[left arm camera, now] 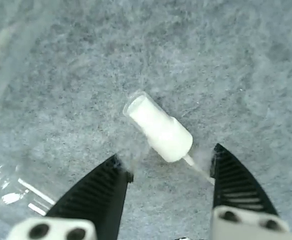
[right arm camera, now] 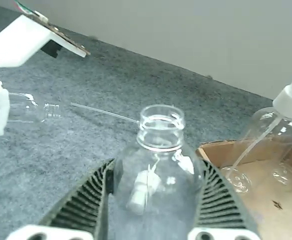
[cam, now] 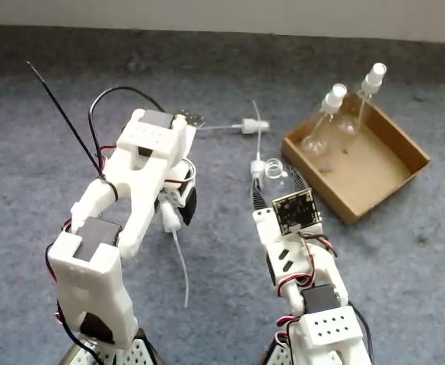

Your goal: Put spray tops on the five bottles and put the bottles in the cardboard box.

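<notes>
**Q:** Where is the bottle that is being worked on?

**A:** A clear bottle (right arm camera: pixel 158 145) sits between the two ribbed black fingers of the right hand (right arm camera: pixel 157 172), which is closed against both of its sides. Its neck is open, with no top on it, and points away from the wrist. From above, it is near the middle of the grey carpeted surface (cam: pixel 230 251), just beside the left corner of the cardboard box (cam: pixel 405 137). I cannot tell whether its base touches the surface.

**Q:** And the spray tops?

**A:** One white spray top (left arm camera: pixel 158 129) lies on its side on the surface, right under the left hand (left arm camera: pixel 168 155). That hand is spread open, with a finger on either side of the top. The high view shows the top's thin tube trailing back towards the arm bases. A second spray top (cam: pixel 251 126) lies farther out, between the left arm and the box, with its tube pointing towards the left arm.

**Q:** What is in the box?

**A:** Two capped bottles (cam: pixel 325 122), both clear with white tops fitted, are in its far corner. Their tops stick out over the rim.

**Q:** Any other bottles?

**A:** One more uncapped bottle (right arm camera: pixel 28 107) lies on its side on the surface close to the left arm. Its neck points towards the bottle in the right hand.
</notes>
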Motion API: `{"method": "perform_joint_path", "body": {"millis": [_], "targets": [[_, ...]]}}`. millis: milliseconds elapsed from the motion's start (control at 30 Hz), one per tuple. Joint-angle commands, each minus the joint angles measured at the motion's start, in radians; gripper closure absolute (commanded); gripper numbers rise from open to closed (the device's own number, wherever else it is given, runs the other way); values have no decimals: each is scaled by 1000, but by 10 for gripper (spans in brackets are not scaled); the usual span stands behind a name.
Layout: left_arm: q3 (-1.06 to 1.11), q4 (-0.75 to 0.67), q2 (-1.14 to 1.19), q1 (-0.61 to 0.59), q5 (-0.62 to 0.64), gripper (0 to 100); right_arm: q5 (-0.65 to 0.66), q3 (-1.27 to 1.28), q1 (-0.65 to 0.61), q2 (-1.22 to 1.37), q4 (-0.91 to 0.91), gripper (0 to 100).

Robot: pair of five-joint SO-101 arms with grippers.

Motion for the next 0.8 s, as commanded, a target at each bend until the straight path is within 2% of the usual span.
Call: {"method": "perform_joint_path", "body": {"millis": [0, 100, 267, 500, 767], "targets": [[-10, 2, -18, -7, -5, 787, -5, 87, 10, -19, -28, 893], [-8, 2, -13, -8, 12, 819, -5, 87, 10, -19, -28, 893], [2, 8, -8, -8, 245, 803, -5, 87, 10, -19, -28, 893], [4, 11, -8, -1, 460, 787, -5, 88, 10, -19, -28, 893], [104, -23, -8, 2, 499, 790, -5, 88, 10, -19, -28, 893]]}}
